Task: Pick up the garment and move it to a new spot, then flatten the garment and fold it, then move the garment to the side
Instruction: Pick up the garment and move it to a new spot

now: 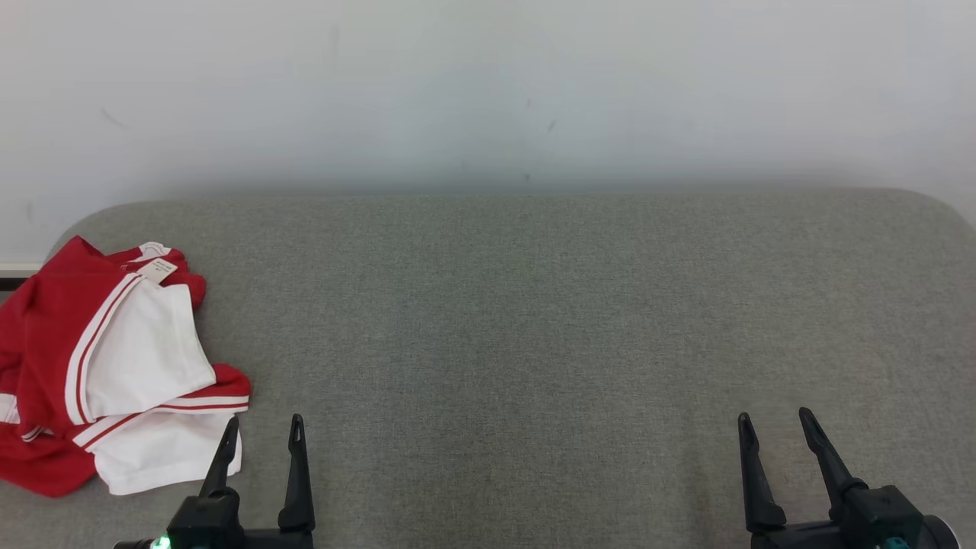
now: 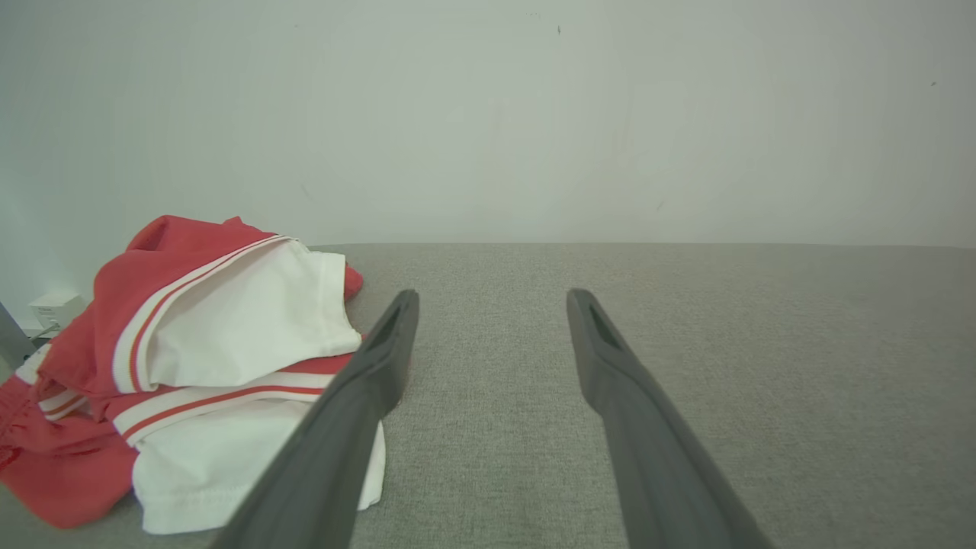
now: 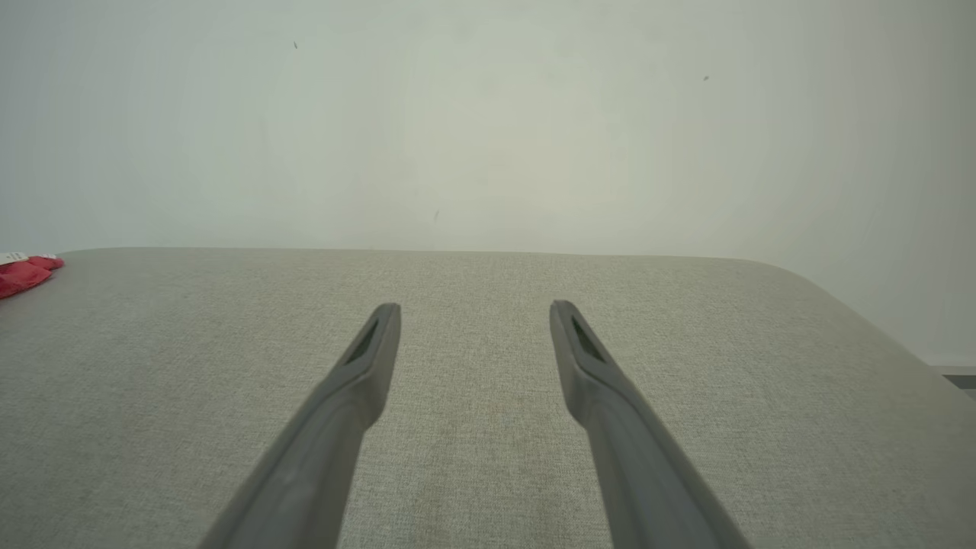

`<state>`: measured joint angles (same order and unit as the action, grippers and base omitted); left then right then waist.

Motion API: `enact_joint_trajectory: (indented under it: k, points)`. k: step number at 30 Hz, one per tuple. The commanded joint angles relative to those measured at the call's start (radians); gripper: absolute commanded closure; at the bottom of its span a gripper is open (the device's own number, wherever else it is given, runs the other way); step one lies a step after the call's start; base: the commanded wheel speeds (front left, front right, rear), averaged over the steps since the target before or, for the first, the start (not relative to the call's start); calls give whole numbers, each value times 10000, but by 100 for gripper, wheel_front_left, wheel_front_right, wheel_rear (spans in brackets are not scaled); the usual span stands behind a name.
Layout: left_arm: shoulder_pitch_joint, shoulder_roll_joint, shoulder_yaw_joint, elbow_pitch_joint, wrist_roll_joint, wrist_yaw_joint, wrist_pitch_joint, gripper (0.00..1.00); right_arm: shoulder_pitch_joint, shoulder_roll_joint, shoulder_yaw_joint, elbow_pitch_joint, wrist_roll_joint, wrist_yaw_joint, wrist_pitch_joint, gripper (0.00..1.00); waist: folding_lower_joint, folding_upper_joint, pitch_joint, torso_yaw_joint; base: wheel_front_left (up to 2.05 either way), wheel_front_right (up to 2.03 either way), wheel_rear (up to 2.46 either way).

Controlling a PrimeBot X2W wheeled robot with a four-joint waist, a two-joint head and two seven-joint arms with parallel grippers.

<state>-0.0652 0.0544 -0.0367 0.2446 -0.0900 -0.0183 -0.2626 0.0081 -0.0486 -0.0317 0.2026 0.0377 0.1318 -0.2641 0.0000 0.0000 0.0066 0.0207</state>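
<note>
Nearest to us, our left gripper [image 1: 264,421] stood wide open with nothing between its fingers. Our right gripper [image 1: 774,415] was spread just as wide and equally empty, well apart from the cloth, over the bare grey table [image 1: 534,305].

Just beyond the left fingers lay the garment [image 1: 130,358], a rumpled red and white heap at the table's left end. In the head view one finger overlapped its white hem. We could not tell whether it touched.

We judged the garment light, soft and limp. It would sag from any single pinch, and its loose layers would slide over one another instead of lifting together. The striped bands looked like the firmest places to grip, being doubled cloth. The near one was closest to our left gripper, so we thought it the place to take hold, pinching through to the lower layers.

Farther back a label [image 1: 156,268] sat on the heap's far edge, too flimsy to pull by. Beyond the table rose the wall [image 1: 488,91].
</note>
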Motion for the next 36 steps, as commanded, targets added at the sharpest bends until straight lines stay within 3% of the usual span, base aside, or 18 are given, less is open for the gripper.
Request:
enact_joint_trajectory:
  k: [1, 8, 20, 36]
  points:
    - [35, -21, 26, 35, -48, -15, -34, 0, 131, -29, -18, -30, -42, -21, -7, 0, 0, 0, -17, 109, 0, 0, 0]
    - [139, -30, 120, 78, -65, 7, -34, 0, 165, -28, 4, -252, 304, -21, -7, 0, 0, 0, -113, 759, 0, 0, 0]
    - [445, -33, 534, 276, 59, -14, -34, 0, 238, -29, 372, 144, 115, -21, -7, 0, 0, 0, -291, 2579, 0, 0, 0]
    - [593, -38, 1067, 258, 110, -33, -34, 0, 226, -28, 480, 257, 137, -21, -7, 0, 0, 0, -214, 4398, 0, 0, 0]
